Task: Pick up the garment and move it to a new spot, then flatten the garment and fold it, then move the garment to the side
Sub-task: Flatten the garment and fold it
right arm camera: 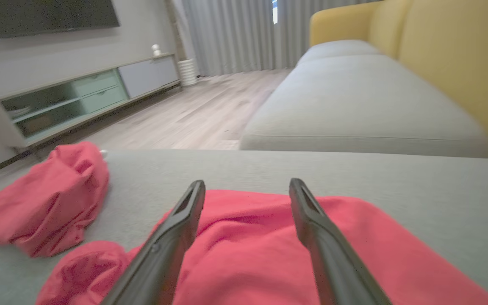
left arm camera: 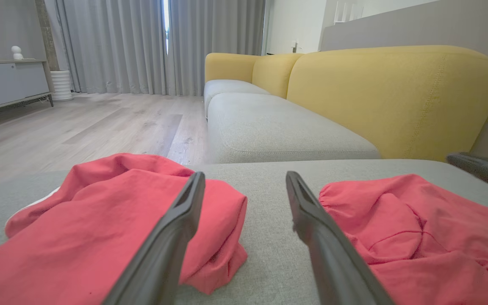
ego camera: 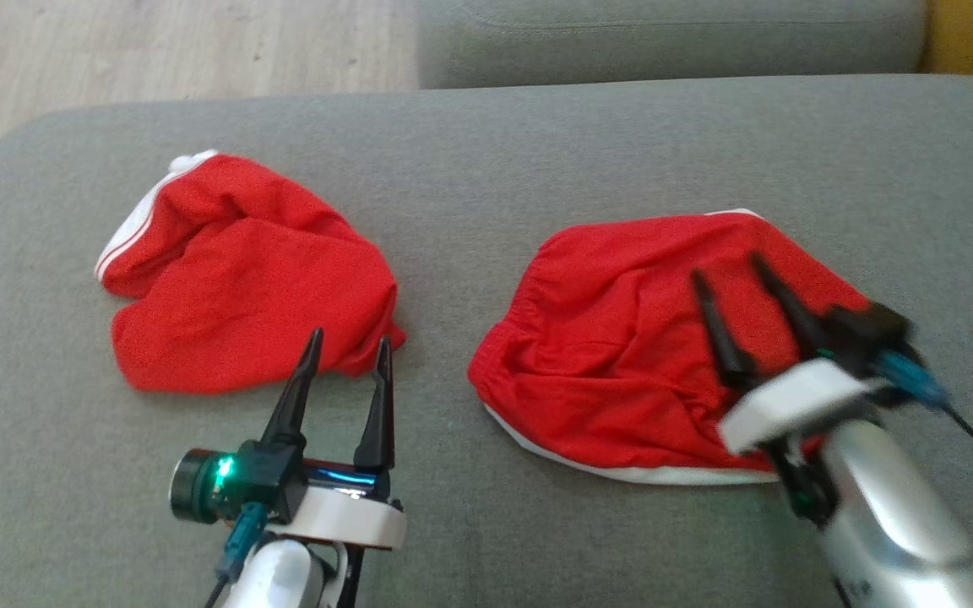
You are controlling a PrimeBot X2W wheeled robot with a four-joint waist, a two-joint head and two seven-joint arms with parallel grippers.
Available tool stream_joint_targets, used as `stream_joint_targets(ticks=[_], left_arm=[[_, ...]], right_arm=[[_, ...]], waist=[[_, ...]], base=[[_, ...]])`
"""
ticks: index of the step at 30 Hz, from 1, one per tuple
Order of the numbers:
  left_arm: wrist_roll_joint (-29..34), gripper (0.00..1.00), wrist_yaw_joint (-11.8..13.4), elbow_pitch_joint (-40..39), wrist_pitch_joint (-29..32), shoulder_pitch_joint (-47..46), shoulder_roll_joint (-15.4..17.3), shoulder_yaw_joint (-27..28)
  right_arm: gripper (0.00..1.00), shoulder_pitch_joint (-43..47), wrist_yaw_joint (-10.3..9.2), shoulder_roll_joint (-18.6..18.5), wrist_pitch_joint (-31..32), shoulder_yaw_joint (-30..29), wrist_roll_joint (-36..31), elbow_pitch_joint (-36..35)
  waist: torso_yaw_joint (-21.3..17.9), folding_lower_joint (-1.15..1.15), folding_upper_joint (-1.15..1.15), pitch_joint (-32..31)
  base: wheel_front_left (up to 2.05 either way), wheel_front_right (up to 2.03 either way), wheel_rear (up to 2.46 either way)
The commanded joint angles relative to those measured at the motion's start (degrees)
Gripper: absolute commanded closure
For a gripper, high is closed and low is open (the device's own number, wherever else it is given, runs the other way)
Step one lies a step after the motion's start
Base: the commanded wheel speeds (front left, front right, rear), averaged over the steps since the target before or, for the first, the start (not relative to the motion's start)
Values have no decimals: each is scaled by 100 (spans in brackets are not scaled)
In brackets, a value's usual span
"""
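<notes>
Two crumpled red garments with white trim lie apart on a grey cushion (ego camera: 470, 152). The left garment (ego camera: 241, 287) is bunched up; my left gripper (ego camera: 350, 339) stands open at its near right corner, with nothing between the fingers. In the left wrist view this garment (left arm camera: 100, 220) lies left of the open gripper (left arm camera: 245, 174) and the other garment (left arm camera: 417, 228) lies to the right. The right garment (ego camera: 613, 355) lies flatter, with my right gripper (ego camera: 727, 267) open just above it and holding nothing. From the right wrist the gripper (right arm camera: 247, 182) hovers over that red cloth (right arm camera: 252, 254).
A grey sofa seat (ego camera: 672, 38) with a yellow back (left arm camera: 388, 93) stands beyond the cushion. Wooden floor (ego camera: 157, 51) lies off the far left edge. A low cabinet (right arm camera: 79, 97) lines the wall. Bare grey fabric separates the two garments.
</notes>
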Motion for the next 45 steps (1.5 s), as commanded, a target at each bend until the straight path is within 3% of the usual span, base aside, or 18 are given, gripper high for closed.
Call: stream_joint_targets(ticks=[1, 7, 11, 16, 33, 45], left_arm=[[46, 0, -15, -211, -37, -78, -5, 224], [105, 0, -81, -223, -37, -19, -5, 360], [131, 0, -118, -200, -37, 31, -6, 406], [159, 0, -159, -173, -37, 42, -7, 446], [145, 0, -175, -143, -37, -3, -9, 334], [160, 0, -160, -142, -37, -59, -9, 303]], right_arm=[[0, 169, -4, 2, -60, -97, -136, -309], [0, 1615, -4, 397, -61, -1418, -983, -1446], [0, 2311, -4, 608, -48, -1755, -1288, -1741], [0, 2533, -4, 718, -51, -2073, -1477, -1821], [0, 2329, -4, 737, 417, -2418, -1031, -807], [0, 1956, -4, 737, 567, -2547, -1090, -133]], waist=[[-82, 0, 0, -39], [-276, 0, 0, -73], [-350, 0, 0, -87], [-384, 0, 0, -56], [-316, 0, 0, -49], [-208, 0, 0, 52]], base=[[0, 0, 0], [0, 0, 0], [0, 0, 0], [0, 0, 0], [0, 0, 0], [0, 0, 0]])
